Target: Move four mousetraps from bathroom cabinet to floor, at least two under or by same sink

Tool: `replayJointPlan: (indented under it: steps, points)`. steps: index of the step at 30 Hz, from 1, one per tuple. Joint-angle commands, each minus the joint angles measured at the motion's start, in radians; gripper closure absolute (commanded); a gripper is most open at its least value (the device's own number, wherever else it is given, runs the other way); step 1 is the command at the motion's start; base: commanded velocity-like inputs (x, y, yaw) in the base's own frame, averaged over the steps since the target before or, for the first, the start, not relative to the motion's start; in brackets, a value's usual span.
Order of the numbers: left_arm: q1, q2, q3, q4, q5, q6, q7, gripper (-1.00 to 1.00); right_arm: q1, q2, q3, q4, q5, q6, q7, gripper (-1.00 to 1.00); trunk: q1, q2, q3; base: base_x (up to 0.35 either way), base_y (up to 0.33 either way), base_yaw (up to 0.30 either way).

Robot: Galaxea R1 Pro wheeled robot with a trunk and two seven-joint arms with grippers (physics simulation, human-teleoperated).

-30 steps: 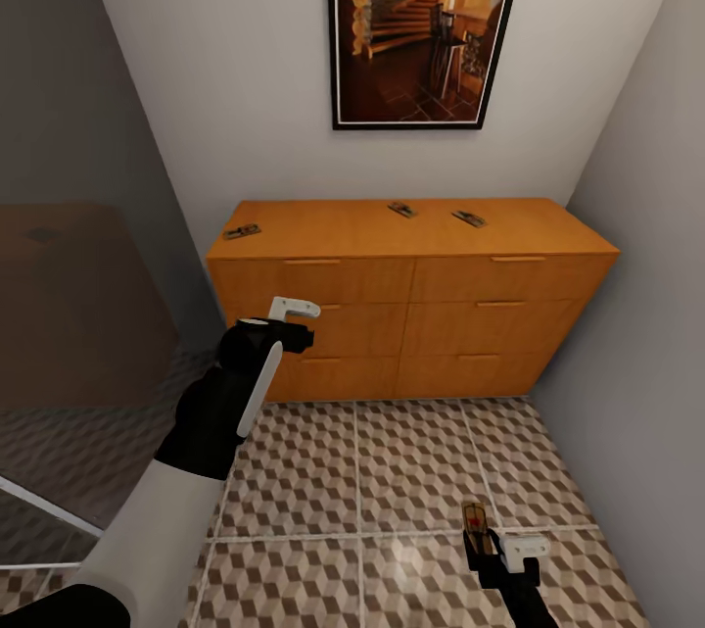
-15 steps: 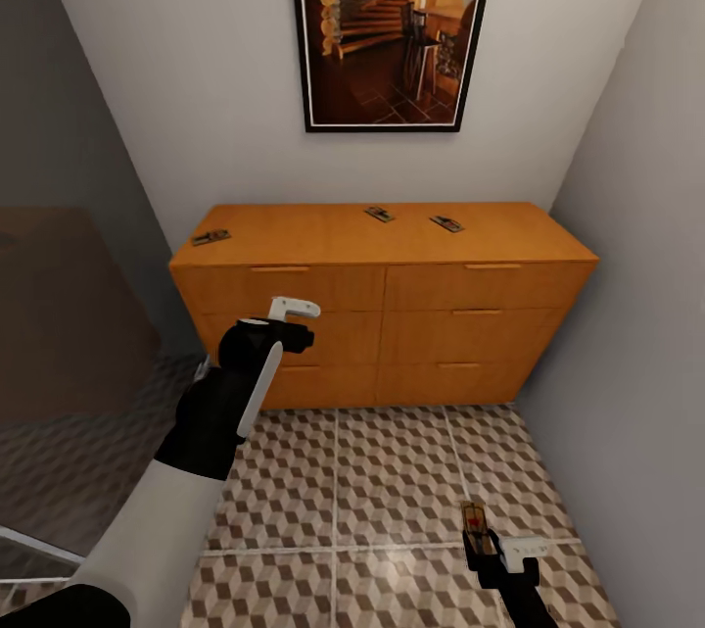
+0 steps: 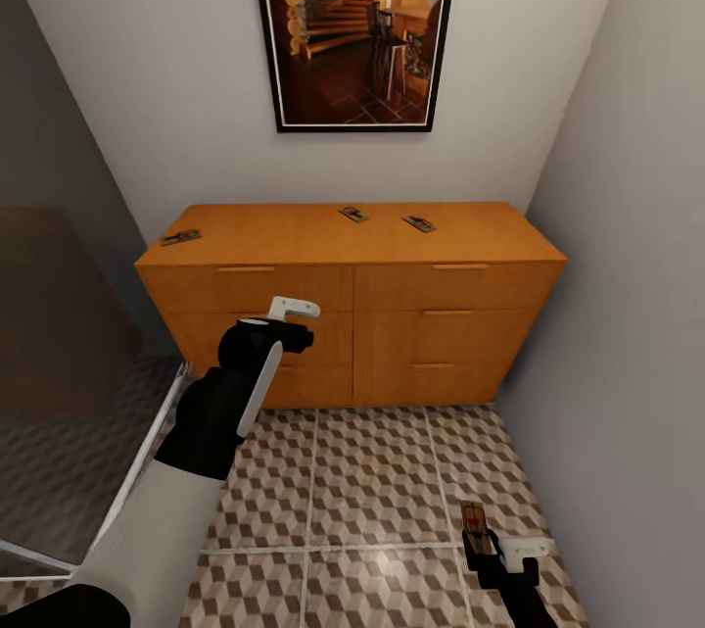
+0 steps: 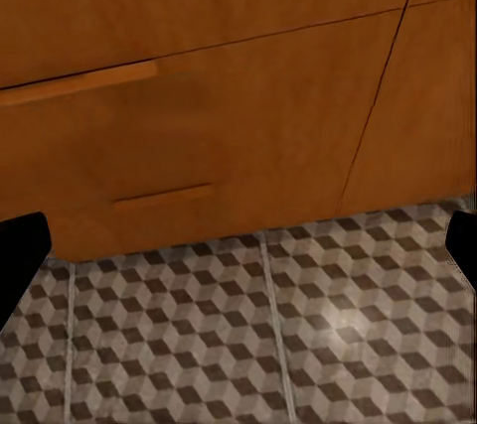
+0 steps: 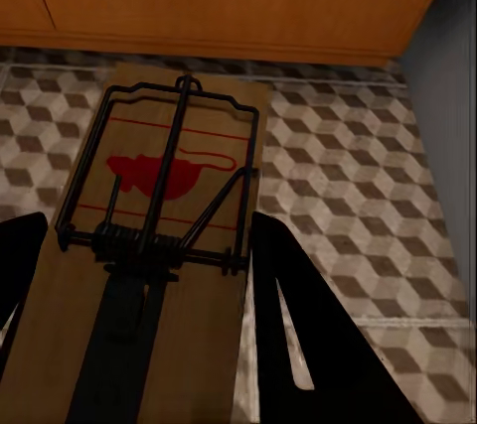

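Grey walls (image 3: 627,217) on three sides, with a framed picture (image 3: 354,21) of a log interior hung above the cabinet. Tiled floor (image 3: 372,481) in a brown, beige and white cube pattern, pale grout lines between tiles. Wide orange-brown cabinet (image 3: 352,314) against the far wall, six drawer fronts with slim bar handles, all closed; seen close from the left wrist camera as two lower drawer fronts (image 4: 199,126) meeting the tiles (image 4: 258,335). A dim reflective panel (image 3: 59,363) at the left.

Left arm raised in front of the cabinet's left drawers, left gripper (image 3: 292,313) empty, black fingertips (image 4: 20,255) wide apart at the edges of the wrist view. Right gripper (image 3: 499,555) low over the floor near the right wall, fingers (image 5: 298,325) clamped on the sides of a mousetrap (image 5: 159,245), held above the tiles (image 5: 348,176), its board, dark wire and red mouse mark plain; the same trap (image 3: 476,525) visible from the head camera.

Three more traps on the cabinet top: one at the left edge (image 3: 181,237), two near the back, right of centre (image 3: 353,214) (image 3: 418,223).
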Motion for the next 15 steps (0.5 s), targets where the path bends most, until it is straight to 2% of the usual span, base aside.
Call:
replayJointPlan:
  steps: [1,8,15]
  points:
    - [-0.001,0.000,-0.001,-0.001,0.002,0.004,0.005,-1.00,-0.001,0.000,-0.008,0.001,0.004,-0.003,0.005,1.00,0.000,-0.001,-0.001,0.000,-0.254,0.000]
    - [-0.001,0.000,0.001,-0.002,0.002,0.004,0.005,-1.00,-0.001,0.000,-0.008,0.001,0.004,-0.003,0.005,1.00,0.000,-0.001,-0.001,0.037,-0.243,0.000]
    - [-0.001,0.000,0.002,-0.002,0.002,0.004,0.005,-1.00,-0.001,0.001,-0.008,0.001,0.004,-0.003,0.005,1.00,0.000,-0.001,-0.001,0.186,-0.142,0.000]
